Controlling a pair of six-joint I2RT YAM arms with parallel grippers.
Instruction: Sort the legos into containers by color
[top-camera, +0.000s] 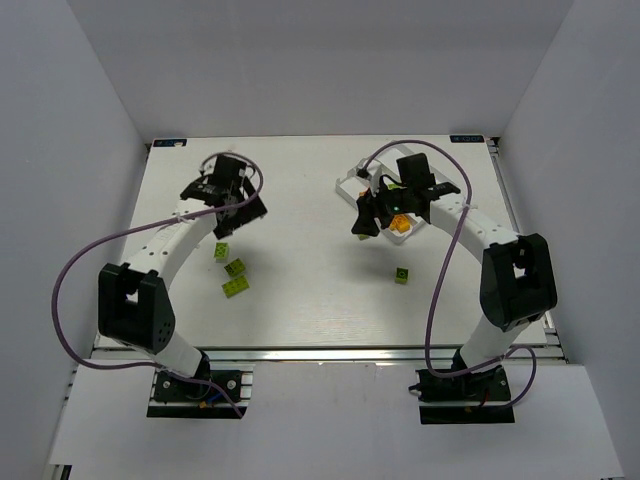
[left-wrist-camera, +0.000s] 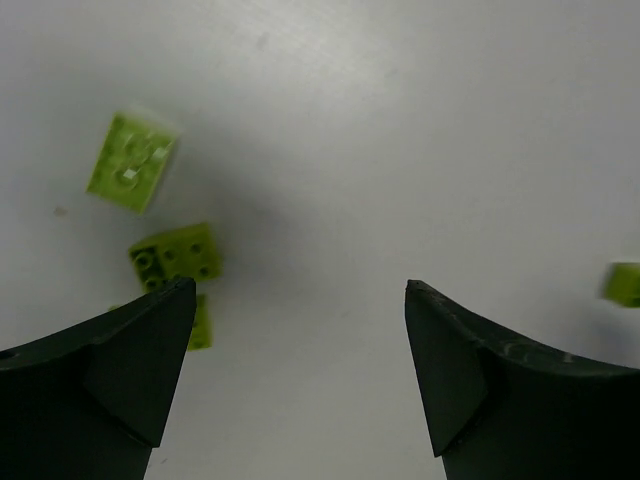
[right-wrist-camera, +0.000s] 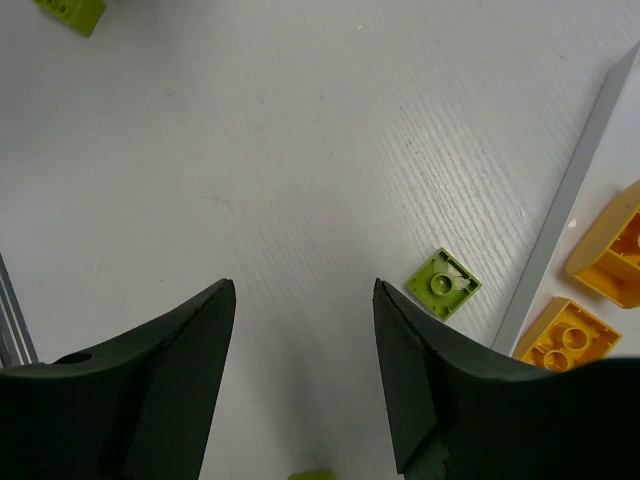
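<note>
Risk first: a green brick (right-wrist-camera: 443, 284) sits on the table (right-wrist-camera: 300, 130) just beside the tray (right-wrist-camera: 560, 220), outside its wall. If the right gripper (right-wrist-camera: 303, 300) comes down off-centre, a finger could clip that wall & shove the tray, or flick the brick in w/ the yellow-orange bricks (right-wrist-camera: 565, 338), the wrong colour lane. Its jaws stand spread, nothing btwn them. Left gripper (left-wrist-camera: 300, 300): also wide apart & empty, over bare table. The green cluster (left-wrist-camera: 175, 254) lies off to one side, not under the gap, so a straight drop would prob. close on air. Those three sit near each other too; a pinch on one may knock its neighbours.

Looks: the legos (top-camera: 237, 267) are small studded blocks. Lime green ones are loose on the table: three by the left arm, one lone brick (top-camera: 401, 274) nearer the right arm. The one by the wall lies hollow side up. Yellow-orange ones are in the tray, underside up as well. Left wrist pic is blurry, so the top brick's pose is unclear. Tray's other lanes: mostly hidden under the arm from overhead.
</note>
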